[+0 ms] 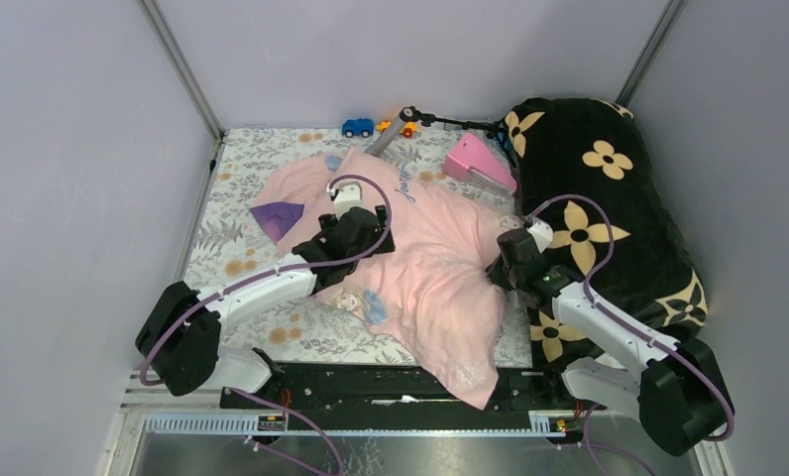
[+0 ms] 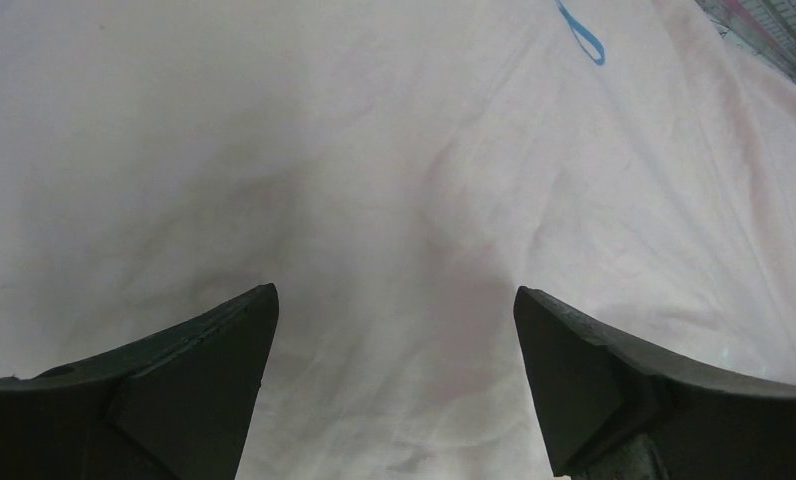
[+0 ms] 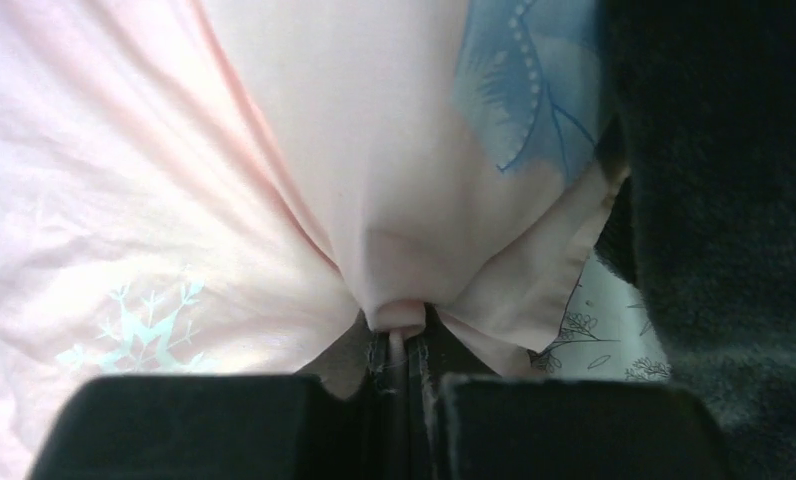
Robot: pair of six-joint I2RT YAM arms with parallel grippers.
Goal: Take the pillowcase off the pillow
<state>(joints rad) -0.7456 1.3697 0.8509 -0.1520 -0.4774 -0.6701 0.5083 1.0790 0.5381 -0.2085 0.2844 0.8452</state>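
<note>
Pillowcase (image 1: 430, 258) as the one container here: pale pink, lying on the flower-printed tabletop (image 1: 237, 253). Black flowered pillow in plain view, to the right of the case. Purple patch (image 1: 277, 218) exposed at the case's left edge, next to the left arm.

Long axis slanted, running from the far left of the tabletop down to the near right. Near end draped over the tabletop's front edge onto the black rail there. Right side of the case just beside the black pillow (image 1: 619, 218).

Left tool (image 2: 394, 300) spread wide above the middle of the case, nothing between its fingers; only smooth pink cloth under it in the wrist view, contact with the cloth not clear. Right tool (image 3: 406, 380) pinched closed on a bunched fold of the pillowcase at its right edge, cloth fanning out from the grip, blue print above it, pillow dark and blurred on the right.

Far edge: small blue car (image 1: 357, 127) and a pink wedge (image 1: 480, 159), apart from the case; wedge too small to identify.
</note>
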